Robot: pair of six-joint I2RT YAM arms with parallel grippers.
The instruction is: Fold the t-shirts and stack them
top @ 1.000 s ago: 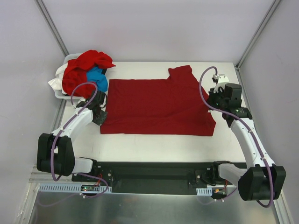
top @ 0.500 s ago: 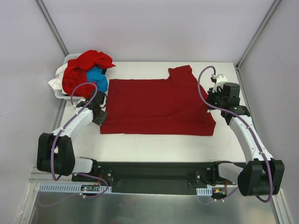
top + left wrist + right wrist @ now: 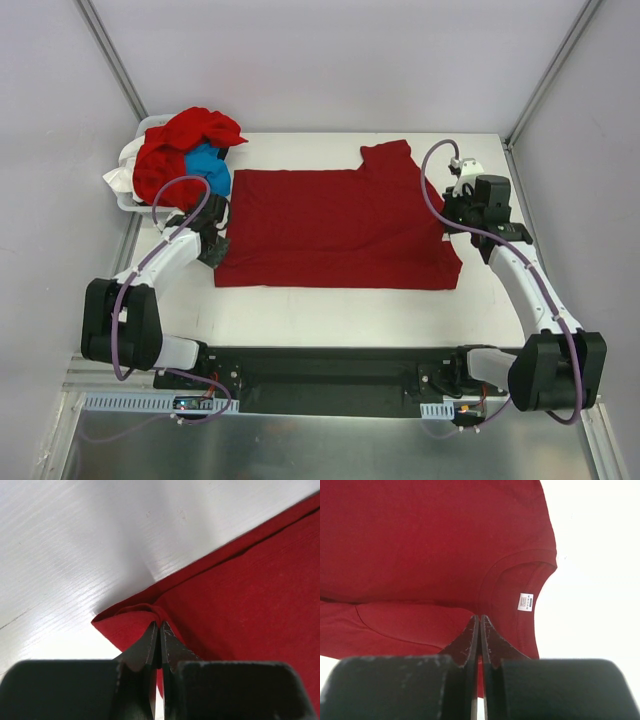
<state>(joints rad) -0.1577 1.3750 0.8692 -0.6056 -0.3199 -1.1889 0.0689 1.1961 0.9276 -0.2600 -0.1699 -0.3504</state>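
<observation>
The red t-shirt (image 3: 335, 225) is lying flat mid-counter (image 3: 340, 305), the left end effector (image 3: 160, 630) clamping its bunched left hem corner and the right end effector (image 3: 479, 622) seemingly pinching the shoulder beside the collar, with the right one higher than the left, while the white neck label (image 3: 525, 601) is showing print too small to read.

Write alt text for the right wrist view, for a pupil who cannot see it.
A deep-red t-shirt lies spread on a white table, its neckline and white label to the right. The right end effector, shut, points at the cloth beside the collar; whether it pinches the fabric is unclear.
</observation>
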